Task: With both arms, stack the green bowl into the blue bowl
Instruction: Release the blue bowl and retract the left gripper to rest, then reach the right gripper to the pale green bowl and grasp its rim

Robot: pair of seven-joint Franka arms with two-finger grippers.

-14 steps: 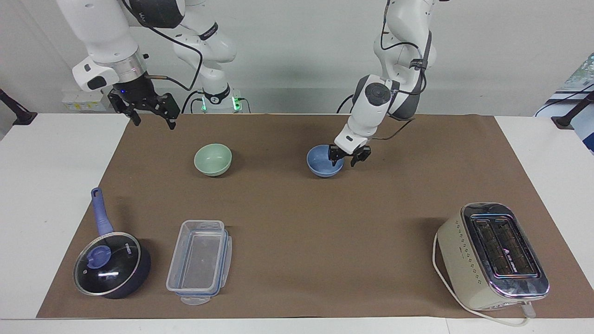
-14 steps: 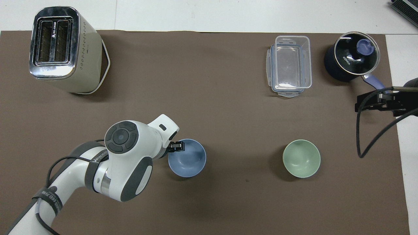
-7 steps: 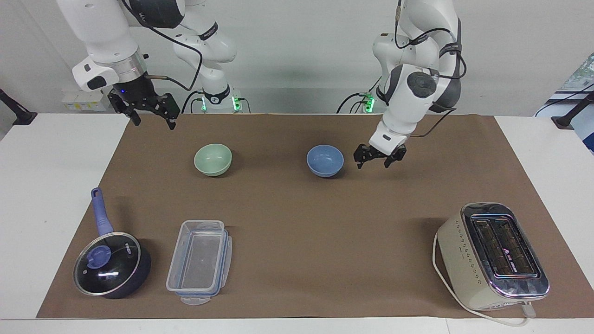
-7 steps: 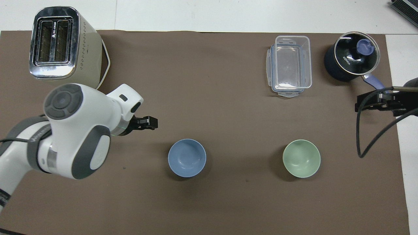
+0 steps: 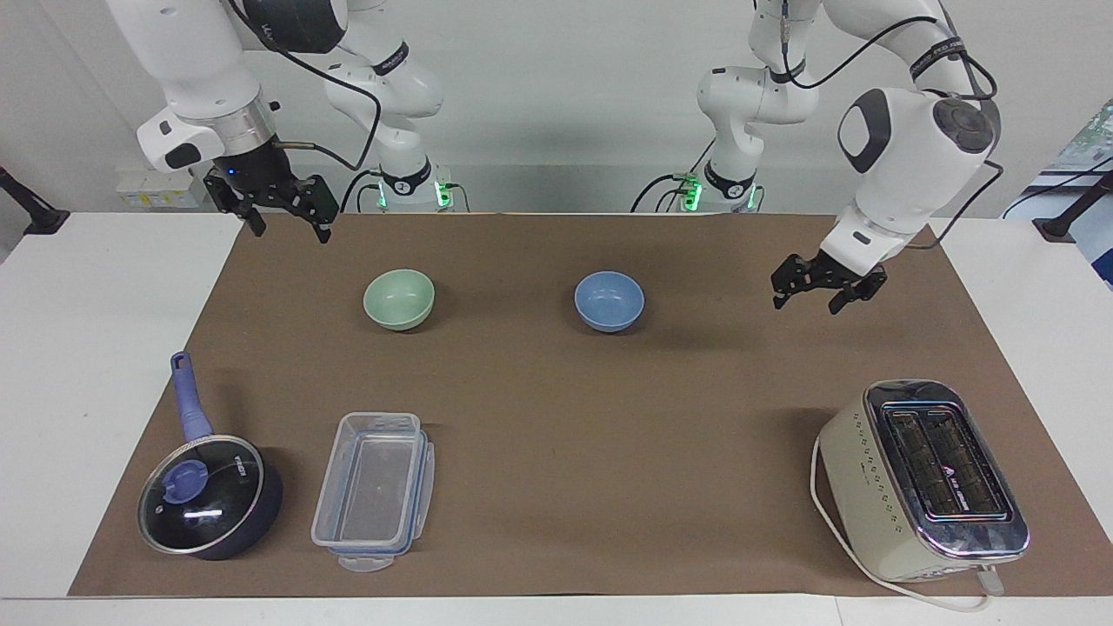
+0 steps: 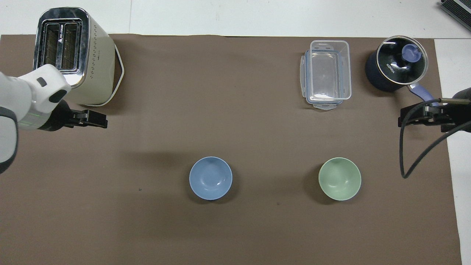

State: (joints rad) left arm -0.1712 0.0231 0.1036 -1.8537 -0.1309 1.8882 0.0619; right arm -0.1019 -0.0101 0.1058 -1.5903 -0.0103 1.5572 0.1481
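The pale green bowl (image 5: 398, 298) (image 6: 339, 179) and the periwinkle blue bowl (image 5: 609, 301) (image 6: 210, 178) stand upright and apart on the brown mat, side by side, both empty. The green one is toward the right arm's end. My left gripper (image 5: 807, 304) (image 6: 99, 121) hangs open and empty above the mat toward the left arm's end, well clear of the blue bowl. My right gripper (image 5: 289, 233) (image 6: 404, 117) waits open and empty in the air over the mat's edge at the right arm's end.
A cream toaster (image 5: 922, 482) (image 6: 70, 55) stands farthest from the robots at the left arm's end. A clear plastic container (image 5: 374, 491) (image 6: 326, 73) and a dark blue lidded saucepan (image 5: 204, 496) (image 6: 395, 64) sit farther out than the green bowl.
My left gripper let go of the blue bowl's rim, rose and swung away toward its own end of the table. The blue bowl stayed put. The right arm has not moved.
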